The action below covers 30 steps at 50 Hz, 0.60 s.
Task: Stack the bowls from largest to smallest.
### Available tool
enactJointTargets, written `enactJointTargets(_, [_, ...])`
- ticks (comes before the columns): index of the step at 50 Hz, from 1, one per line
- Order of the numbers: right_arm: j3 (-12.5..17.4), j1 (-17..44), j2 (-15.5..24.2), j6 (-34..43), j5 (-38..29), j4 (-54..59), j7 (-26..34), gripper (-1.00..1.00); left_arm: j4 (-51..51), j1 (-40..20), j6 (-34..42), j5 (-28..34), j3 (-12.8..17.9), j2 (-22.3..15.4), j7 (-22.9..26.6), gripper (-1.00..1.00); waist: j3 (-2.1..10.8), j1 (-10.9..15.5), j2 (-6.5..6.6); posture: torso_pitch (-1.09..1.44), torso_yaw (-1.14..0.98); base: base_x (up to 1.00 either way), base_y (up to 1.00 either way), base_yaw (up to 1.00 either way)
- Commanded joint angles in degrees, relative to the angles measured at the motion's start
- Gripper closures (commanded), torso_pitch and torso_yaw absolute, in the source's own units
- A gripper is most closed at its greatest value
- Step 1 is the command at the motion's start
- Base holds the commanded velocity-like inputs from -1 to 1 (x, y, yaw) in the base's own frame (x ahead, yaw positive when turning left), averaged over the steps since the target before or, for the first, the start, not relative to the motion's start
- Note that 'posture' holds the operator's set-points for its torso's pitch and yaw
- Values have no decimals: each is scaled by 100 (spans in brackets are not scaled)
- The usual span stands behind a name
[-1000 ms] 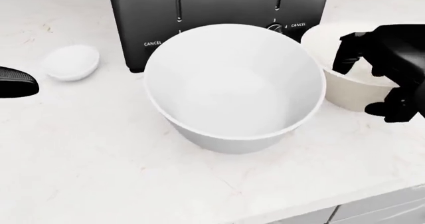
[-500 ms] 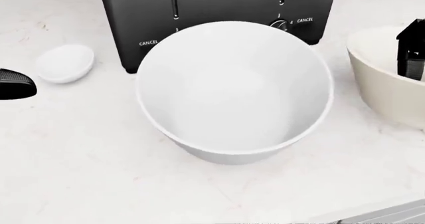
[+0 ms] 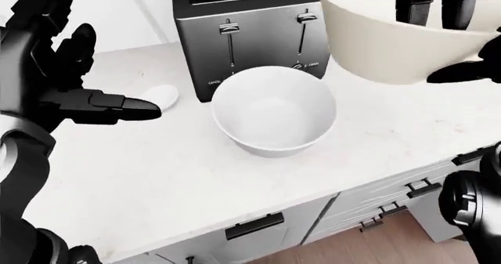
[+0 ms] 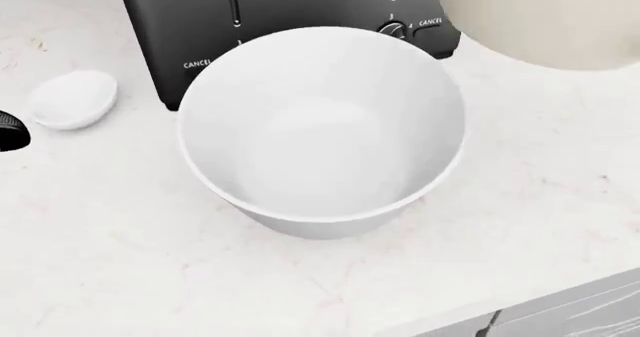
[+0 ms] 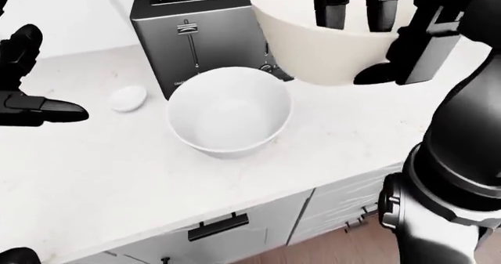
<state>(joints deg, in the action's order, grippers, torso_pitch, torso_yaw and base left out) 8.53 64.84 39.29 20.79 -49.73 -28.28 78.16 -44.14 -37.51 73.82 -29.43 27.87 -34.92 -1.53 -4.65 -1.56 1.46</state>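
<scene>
Counter [image 3: 157, 170] w/ toaster [image 3: 242, 35] at far edge. Cream bowl [image 5: 329, 41] lifted off counter, up & right of white bowl [image 4: 320, 127], pinched at rim by right hand [image 5: 392, 35]: fingers inside, thumb under wall. White bowl on counter, just near side of toaster. Left hand [image 3: 70, 93] spread wide, holding nothing, at left. Small white puck-like item [image 4: 72, 98] left of toaster, kind unclear. Risks: rim pinch slipping → bowl drops; swing clipping toaster; sizes look close → may jam, not nest.
</scene>
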Motion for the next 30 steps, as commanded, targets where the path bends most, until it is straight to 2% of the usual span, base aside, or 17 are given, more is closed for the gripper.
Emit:
enactJointTargets(1, [0, 337, -122, 101, -281, -50, 22, 100, -105, -131, -92, -71, 135, -116, -69, -100, 120, -6, 13, 0, 0, 0, 0, 0])
enactJointTargets(9, [-342, 687, -1094, 40, -882, -231, 275, 100, -92, -84, -141, -273, 137, -184, -218, -100, 98, -9, 59, 0, 0, 0, 0, 0])
enactJointTargets(13, [-408, 823, -1396, -36, -1058, -261, 375, 100, -81, -89, -151, -357, 129, -200, -299, -100, 103, -13, 84, 0, 0, 0, 0, 0])
enactJointTargets(19, [-631, 684, -2004, 41, -1481, -619, 650, 100, -128, -62, -126, -543, 189, -225, -412, -100, 99, -14, 118, 0, 0, 0, 0, 0])
enactJointTargets(30, [-870, 633, -2734, -264, -1855, -742, 580, 100, -103, 2, -197, -873, 262, -357, -625, -100, 101, -74, 192, 0, 0, 0, 0, 0])
